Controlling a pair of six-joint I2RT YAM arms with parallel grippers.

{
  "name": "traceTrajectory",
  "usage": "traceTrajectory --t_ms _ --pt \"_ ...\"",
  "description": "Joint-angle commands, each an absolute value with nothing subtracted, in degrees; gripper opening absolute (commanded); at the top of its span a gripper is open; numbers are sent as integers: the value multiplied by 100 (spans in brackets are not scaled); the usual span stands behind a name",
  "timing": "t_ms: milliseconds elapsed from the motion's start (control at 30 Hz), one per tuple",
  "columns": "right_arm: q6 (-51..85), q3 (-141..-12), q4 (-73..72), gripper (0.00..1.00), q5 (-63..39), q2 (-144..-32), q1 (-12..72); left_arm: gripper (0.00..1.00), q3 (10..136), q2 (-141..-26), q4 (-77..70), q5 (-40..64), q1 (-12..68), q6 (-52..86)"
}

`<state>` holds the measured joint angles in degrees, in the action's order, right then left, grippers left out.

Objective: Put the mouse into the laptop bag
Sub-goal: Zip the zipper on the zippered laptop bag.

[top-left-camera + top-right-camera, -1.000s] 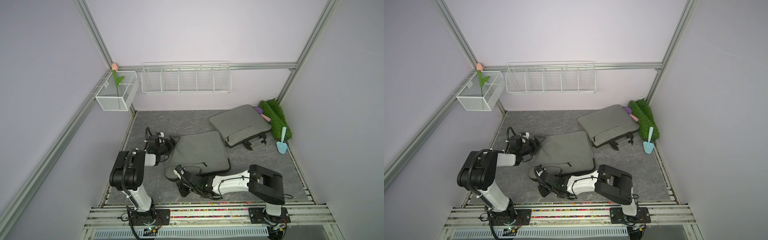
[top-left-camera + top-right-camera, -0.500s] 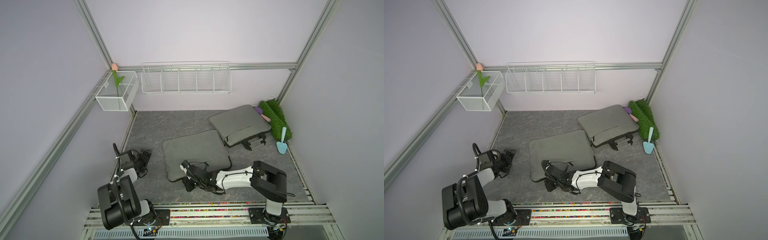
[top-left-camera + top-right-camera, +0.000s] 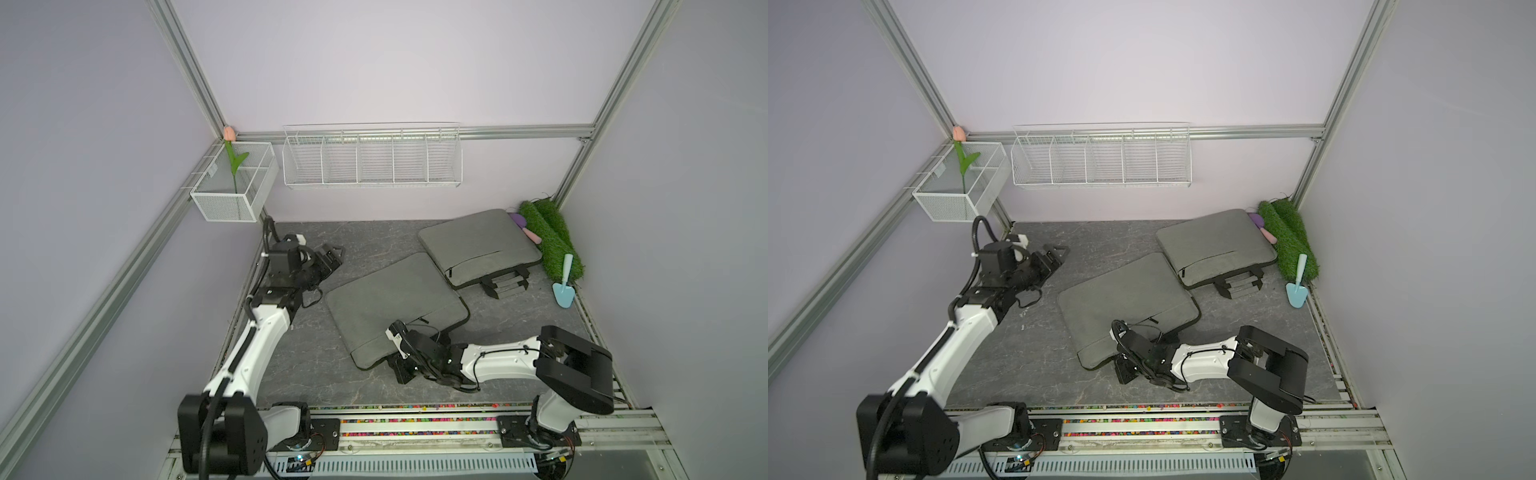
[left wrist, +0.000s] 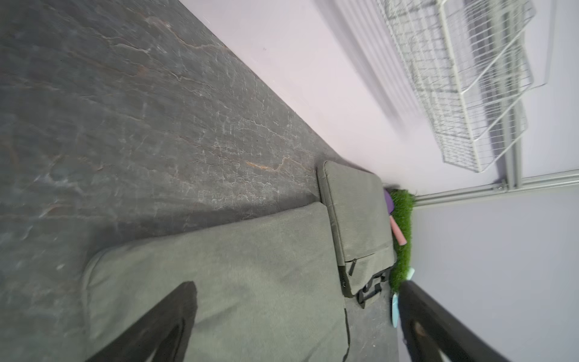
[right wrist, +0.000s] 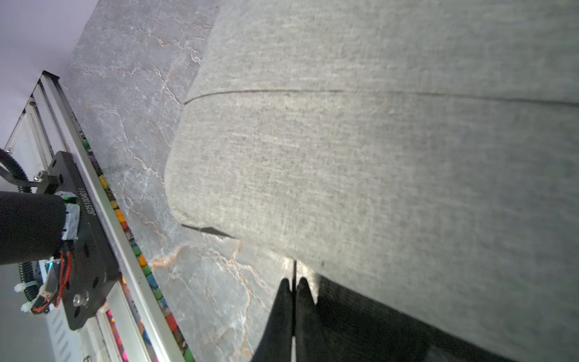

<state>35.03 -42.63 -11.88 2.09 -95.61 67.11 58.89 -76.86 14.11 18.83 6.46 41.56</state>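
We find no mouse in any view; the laptop bag lies mid-frame on the desk, its lower edge slanting up to the right; our right tool, pressed together, sits at that edge, nearer; the left tool, spread, hovers upper left.

**A:** Is there any writing to read here?

**B:** Just one line, in the right wrist view. It's a white serial code printed on the black mounting plate at an arm's base, beside the aluminium rail.

**A:** What does it say?

**B:** It looks like "J6251004011". The characters are small and tilted, so I can't be sure of the last digits.
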Motion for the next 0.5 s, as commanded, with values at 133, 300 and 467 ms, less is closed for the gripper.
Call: traceTrajectory --t_ms 133,300,467 --pt "3618 -4068 -1076 7 654 -9288 6594 100 6512 -9182 2902 739 599 3046" --pt "3567 -4085 -978 7 633 -9146 6597 100 6879 -9885 3312 712 443 3004" --pt "3561 -4043 -996 7 639 -9064 6603 100 6780 -10371 2984 1094 334 3085"
